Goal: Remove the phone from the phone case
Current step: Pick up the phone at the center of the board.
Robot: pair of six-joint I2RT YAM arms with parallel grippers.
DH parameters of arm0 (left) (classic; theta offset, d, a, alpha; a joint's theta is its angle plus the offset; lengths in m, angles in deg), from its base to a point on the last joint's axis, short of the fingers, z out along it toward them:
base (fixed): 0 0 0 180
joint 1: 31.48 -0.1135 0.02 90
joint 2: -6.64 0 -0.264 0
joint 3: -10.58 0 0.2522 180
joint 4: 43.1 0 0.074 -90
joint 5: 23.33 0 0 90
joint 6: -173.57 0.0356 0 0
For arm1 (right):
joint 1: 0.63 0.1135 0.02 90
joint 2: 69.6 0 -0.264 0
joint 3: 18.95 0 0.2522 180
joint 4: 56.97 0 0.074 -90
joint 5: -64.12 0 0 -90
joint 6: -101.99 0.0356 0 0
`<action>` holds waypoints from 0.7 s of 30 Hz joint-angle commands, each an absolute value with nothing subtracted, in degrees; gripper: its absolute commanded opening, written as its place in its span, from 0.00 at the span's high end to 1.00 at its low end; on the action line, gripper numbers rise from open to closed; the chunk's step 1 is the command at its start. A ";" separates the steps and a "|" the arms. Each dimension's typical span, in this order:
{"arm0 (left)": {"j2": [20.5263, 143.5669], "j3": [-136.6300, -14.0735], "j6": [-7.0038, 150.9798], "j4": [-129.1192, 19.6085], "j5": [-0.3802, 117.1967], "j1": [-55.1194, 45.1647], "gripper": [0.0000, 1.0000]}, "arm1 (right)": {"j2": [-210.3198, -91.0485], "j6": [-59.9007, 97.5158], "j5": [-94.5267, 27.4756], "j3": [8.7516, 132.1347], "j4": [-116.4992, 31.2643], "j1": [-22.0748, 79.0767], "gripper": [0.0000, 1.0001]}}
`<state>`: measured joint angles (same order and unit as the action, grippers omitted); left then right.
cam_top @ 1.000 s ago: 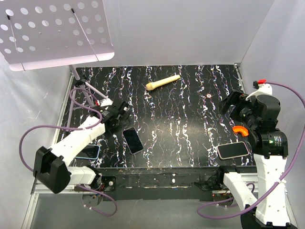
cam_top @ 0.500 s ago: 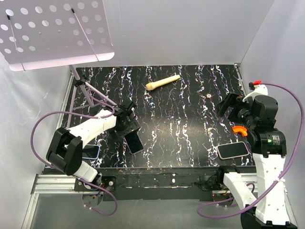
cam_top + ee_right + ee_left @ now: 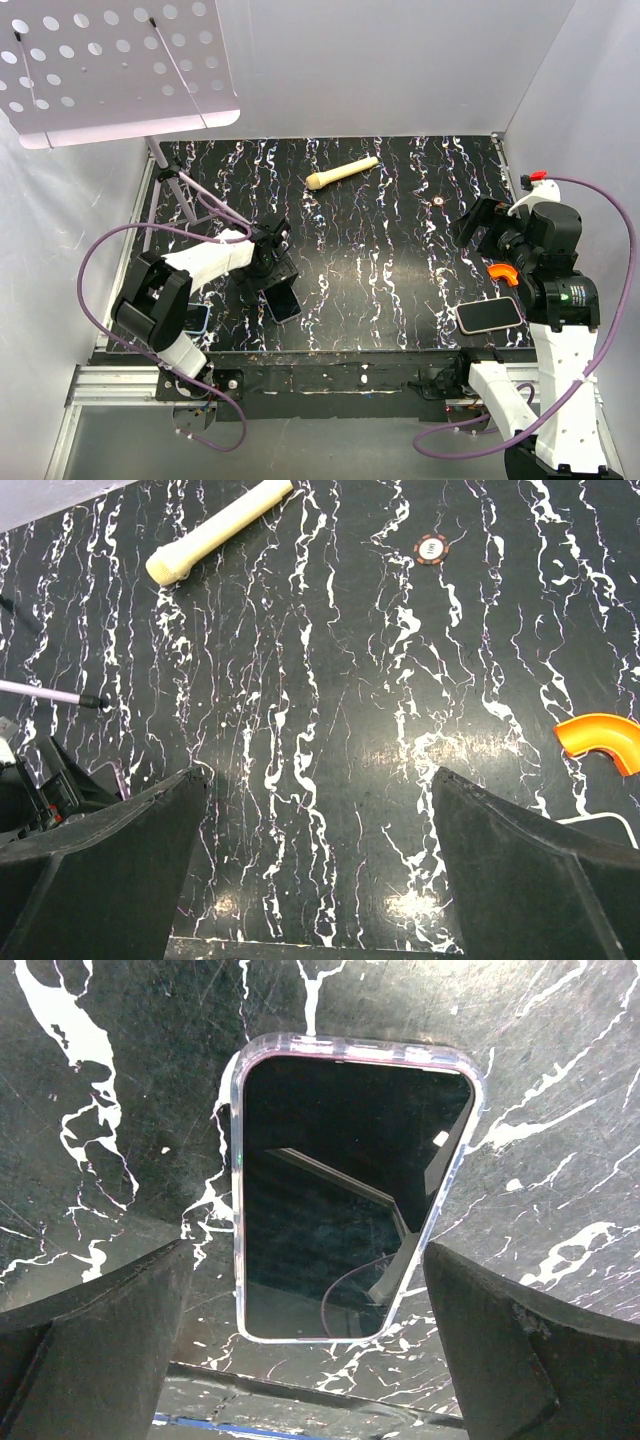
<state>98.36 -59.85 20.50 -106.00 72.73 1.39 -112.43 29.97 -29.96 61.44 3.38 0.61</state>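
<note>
Left wrist camera is looking straight down on a phone (image 3: 350, 1190) lying face up on the black marbled table (image 3: 120, 1080), its dark screen reflecting the arm above. A clear case (image 3: 236, 1160) is wrapping its edges, so the phone is not yet out.

The two dark fingers (image 3: 90, 1360) of the left gripper (image 3: 273, 270) are standing wide apart. They are flanking the near end of the phone, one on each side, and gripping nothing. This is likely lining them up to pinch the case by its sides.

From overhead, the phone is lying near the front edge of the table, left of centre, with the left arm reaching across to hang over it.

The right gripper (image 3: 478, 222) is hovering well apart on the right side, its fingers (image 3: 90, 880) also spread wide and empty. It is probably waiting there because peeling a case off needs a second grip. A second phone (image 3: 490, 315) and an orange curved piece (image 3: 503, 272) are lying near it.
</note>
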 commanded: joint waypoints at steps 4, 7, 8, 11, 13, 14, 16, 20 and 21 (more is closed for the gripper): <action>99.27 -59.96 19.67 -104.58 73.97 1.66 0.00 | -111.88 29.57 -31.16 60.64 1.00 0.52 0.00; 100.68 -60.22 19.85 -103.88 73.70 1.74 0.00 | -111.97 29.75 -31.51 60.38 1.00 0.52 0.00; 101.03 -59.96 19.76 -103.79 74.05 1.75 0.00 | -112.05 29.66 -31.68 60.29 0.91 0.52 0.00; 101.47 -58.91 19.76 -103.97 75.02 1.83 0.01 | -113.28 29.31 -32.56 60.37 1.17 0.60 0.00; 101.74 -58.38 19.59 -104.23 76.07 2.01 0.08 | -115.21 29.22 -32.22 60.99 2.22 0.60 0.00; 101.83 -58.12 19.32 -104.32 76.68 2.18 0.09 | -116.09 29.22 -32.47 61.16 2.75 0.69 0.00; 102.61 -58.03 19.06 -104.67 77.83 2.71 0.10 | -118.20 28.96 -32.65 61.34 3.72 1.04 0.00; 104.63 -56.45 17.92 -104.67 77.66 3.77 0.16 | -120.05 29.22 -30.47 61.17 4.60 4.98 0.00; 105.16 -56.01 17.83 -104.50 77.31 3.77 0.18 | -120.31 29.39 -28.89 61.25 4.60 6.57 0.00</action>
<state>101.82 -59.67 19.32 -104.10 75.86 3.09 -119.73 29.77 -31.49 60.54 4.01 2.36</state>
